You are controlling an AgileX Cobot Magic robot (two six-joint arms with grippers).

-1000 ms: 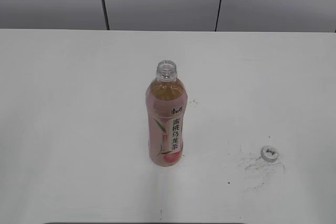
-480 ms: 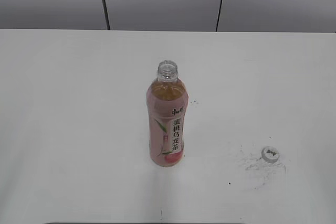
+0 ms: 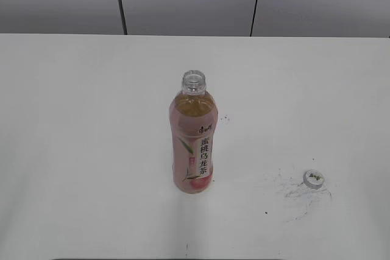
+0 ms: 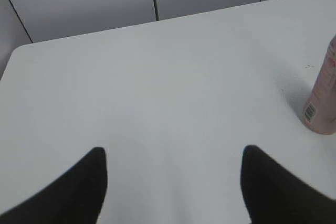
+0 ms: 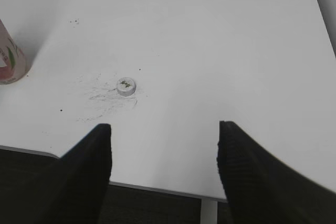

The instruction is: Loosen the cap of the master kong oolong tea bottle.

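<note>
**Cap already off, bottle standing open, both grippers backed away**

Starting on the left: left gripper (image 4: 173, 192) hanging over bare table (image 3: 73, 150), jaws spread wide, nothing between them. Only the bottle's lower edge peeking in at the far right of that wrist view.

Middle of the table: master kong oolong tea bottle (image 3: 194, 138) upright, neck open, tea up near the shoulder. Probably fairly heavy at the bottom and decently stable, but thin clear plastic, so likely to dent and slosh tea out the open neck if squeezed hard. Label sleeve looks smooth, maybe a bit slippery. Best bet for a hold: around the labelled mid-body, firm but not crushing.

Further right: cap (image 3: 314, 178) lying flat on the table, well apart from the bottle, sitting in a patch of dark scuff marks (image 3: 301, 196). Tiny, light, rigid; ribbed rim should give decent grip from the sides.

Far right: right gripper (image 5: 164, 153) hovering near the table's front edge, jaws wide apart, empty, cap just ahead of it.

Looks like job done, honestly.
</note>
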